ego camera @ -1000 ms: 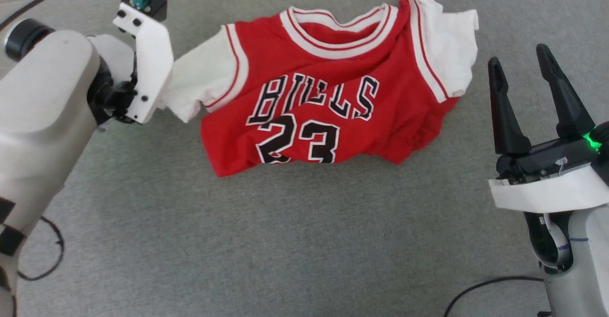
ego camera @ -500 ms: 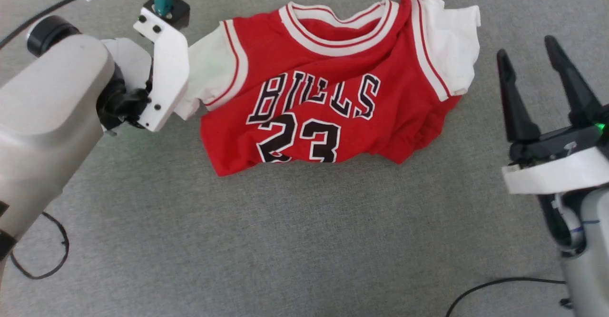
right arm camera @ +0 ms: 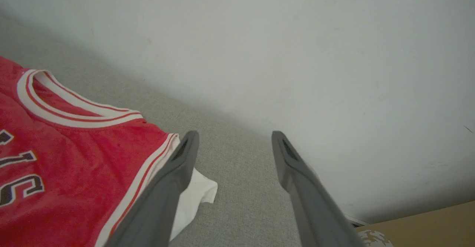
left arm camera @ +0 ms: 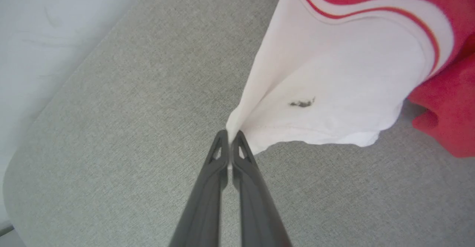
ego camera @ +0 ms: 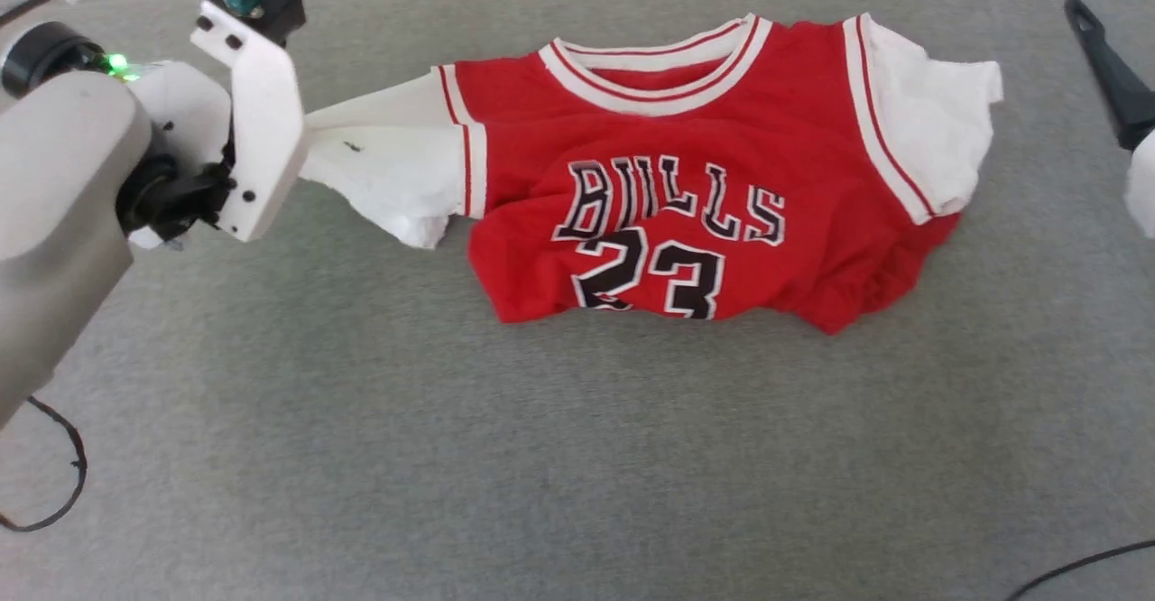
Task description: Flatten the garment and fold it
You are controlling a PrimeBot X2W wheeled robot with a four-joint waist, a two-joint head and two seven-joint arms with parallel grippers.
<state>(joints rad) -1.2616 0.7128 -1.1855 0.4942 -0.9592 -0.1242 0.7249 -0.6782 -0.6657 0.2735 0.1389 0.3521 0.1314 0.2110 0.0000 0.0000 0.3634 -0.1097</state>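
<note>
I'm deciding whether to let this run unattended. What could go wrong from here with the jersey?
1. The left gripper pinches only a thin edge of the white sleeve; a harder pull may slip it free.
2. The right gripper is open, apart from the garment, so a one-sided pull may drag the whole shirt rather than flatten it.
3. The lower hem is bunched below the number; folding now would likely trap wrinkles.

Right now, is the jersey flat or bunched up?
Partly spread, not flat: the garment lies front up, lower hem bunched; the left gripper, shut on one white sleeve, holds it stretched.
</note>
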